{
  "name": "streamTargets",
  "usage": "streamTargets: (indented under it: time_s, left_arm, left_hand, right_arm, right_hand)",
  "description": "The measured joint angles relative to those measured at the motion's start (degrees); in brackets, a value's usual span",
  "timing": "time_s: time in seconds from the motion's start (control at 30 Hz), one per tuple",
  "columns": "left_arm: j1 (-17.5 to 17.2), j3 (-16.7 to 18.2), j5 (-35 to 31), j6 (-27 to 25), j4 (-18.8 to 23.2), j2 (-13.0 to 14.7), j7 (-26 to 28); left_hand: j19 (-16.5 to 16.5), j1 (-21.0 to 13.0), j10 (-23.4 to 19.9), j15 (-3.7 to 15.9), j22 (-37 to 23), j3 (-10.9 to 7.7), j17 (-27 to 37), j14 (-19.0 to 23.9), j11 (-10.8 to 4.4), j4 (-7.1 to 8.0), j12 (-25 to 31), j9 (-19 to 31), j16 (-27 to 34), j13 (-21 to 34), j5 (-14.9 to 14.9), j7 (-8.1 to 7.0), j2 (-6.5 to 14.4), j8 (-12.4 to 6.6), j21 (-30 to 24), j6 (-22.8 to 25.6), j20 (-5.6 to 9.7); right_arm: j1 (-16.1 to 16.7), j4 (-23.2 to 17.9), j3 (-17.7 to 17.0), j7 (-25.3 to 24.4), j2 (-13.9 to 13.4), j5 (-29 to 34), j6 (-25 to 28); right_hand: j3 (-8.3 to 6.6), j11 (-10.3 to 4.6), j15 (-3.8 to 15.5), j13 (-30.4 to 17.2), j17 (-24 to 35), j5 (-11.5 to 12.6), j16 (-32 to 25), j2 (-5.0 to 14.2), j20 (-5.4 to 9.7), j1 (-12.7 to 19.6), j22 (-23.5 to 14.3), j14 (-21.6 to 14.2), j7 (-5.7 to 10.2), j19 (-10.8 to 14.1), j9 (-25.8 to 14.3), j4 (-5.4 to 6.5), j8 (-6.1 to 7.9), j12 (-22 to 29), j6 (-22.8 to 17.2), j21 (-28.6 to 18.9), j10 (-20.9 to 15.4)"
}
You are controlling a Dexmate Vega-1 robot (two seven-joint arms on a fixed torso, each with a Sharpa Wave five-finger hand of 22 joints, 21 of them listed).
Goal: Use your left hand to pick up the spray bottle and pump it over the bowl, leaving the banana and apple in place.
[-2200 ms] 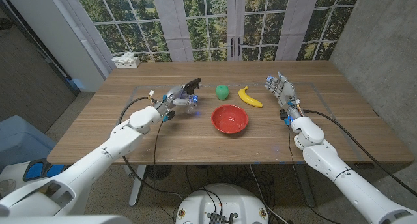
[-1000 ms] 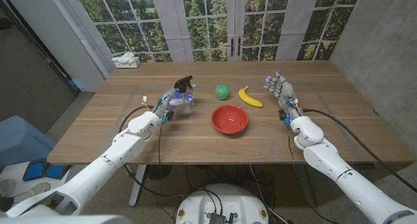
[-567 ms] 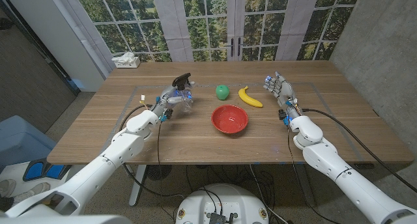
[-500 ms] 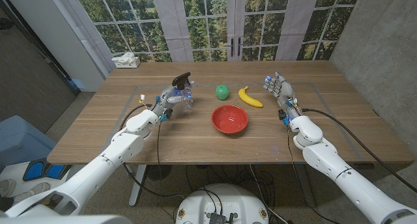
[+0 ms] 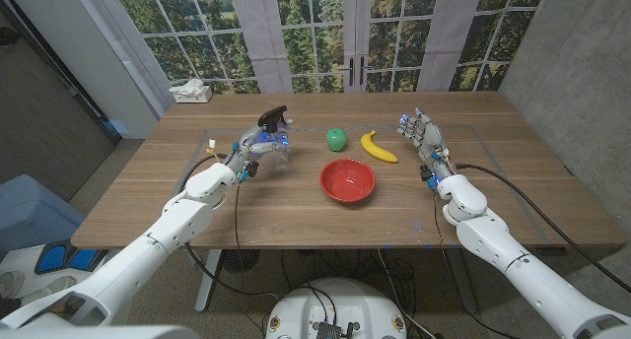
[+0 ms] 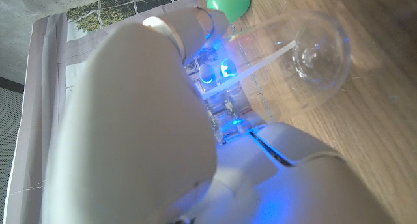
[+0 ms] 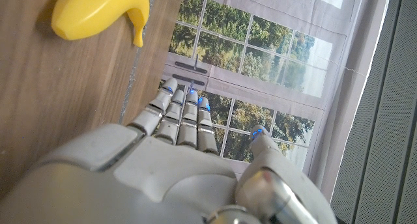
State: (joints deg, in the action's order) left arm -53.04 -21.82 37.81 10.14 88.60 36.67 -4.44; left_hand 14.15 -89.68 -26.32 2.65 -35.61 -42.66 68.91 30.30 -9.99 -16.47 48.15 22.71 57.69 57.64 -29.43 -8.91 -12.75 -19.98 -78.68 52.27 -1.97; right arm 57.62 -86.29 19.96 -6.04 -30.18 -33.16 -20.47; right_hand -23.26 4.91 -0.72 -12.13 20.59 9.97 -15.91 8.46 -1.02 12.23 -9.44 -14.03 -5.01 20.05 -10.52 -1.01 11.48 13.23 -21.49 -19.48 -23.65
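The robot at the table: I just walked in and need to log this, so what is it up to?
Its left hand holds a clear spray bottle with a black nozzle, left of the red bowl and not yet over it. The green apple and banana lie behind the bowl. The right hand holds nothing, fingers extended, near the banana.

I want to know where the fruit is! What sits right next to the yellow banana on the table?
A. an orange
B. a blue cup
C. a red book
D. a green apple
D: in the head view the green apple lies just beside the banana, both behind the red bowl on the wooden table.
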Motion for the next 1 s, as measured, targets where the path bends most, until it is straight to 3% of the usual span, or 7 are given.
streamTargets:
  time_s: [1.0]
  left_arm:
    - [-0.55,-0.09,1.76,-3.9,6.42,4.67,-4.46]
  left_hand:
    - [-0.12,-0.31,-0.69,0.25,1.32,-0.3,-0.05,0.22,0.69,-0.3,1.05,1.62,1.05,-0.09,0.84,0.6,-0.31,-0.6,-0.76,-0.6,-0.49]
  right_arm:
    - [1.53,0.63,-0.26,0.87,0.68,-0.56,-3.2]
  right_hand:
    - [0.0,0.0,0.0,0.01,-0.01,0.0,0.0,0.0,0.0,0.0,0.0,0.0,0.0,0.41,0.0,0.0,0.0,0.0,0.01,0.88,0.01]
